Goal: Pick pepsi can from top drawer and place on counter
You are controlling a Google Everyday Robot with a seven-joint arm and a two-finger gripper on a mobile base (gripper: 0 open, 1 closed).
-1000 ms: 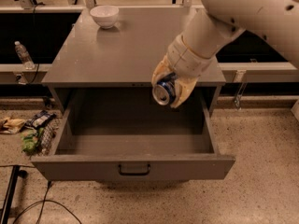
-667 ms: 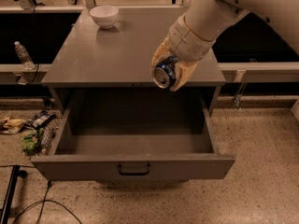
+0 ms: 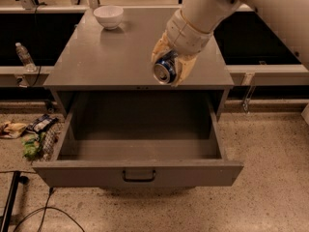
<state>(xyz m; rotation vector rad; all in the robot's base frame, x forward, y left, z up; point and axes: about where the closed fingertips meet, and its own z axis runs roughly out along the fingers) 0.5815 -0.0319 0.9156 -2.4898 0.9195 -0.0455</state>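
Note:
My gripper (image 3: pixel 169 67) is shut on the pepsi can (image 3: pixel 165 70), a dark-blue can with a silver end facing the camera. It holds the can tilted on its side in the air above the front right part of the counter (image 3: pixel 106 57). The tan fingers (image 3: pixel 185 70) wrap both sides of the can. The top drawer (image 3: pixel 137 170) stands pulled fully open below, with a dark handle at the centre of its front panel. Its inside shows nothing in it.
A white bowl (image 3: pixel 108 16) sits at the back left of the counter. A clear water bottle (image 3: pixel 23 55) stands on a shelf to the left. Snack packets (image 3: pixel 34 134) and cables (image 3: pixel 43 211) lie on the speckled floor at the left.
The gripper has lifted the can up and away from the drawer, moving it back and left over the counter's front edge.

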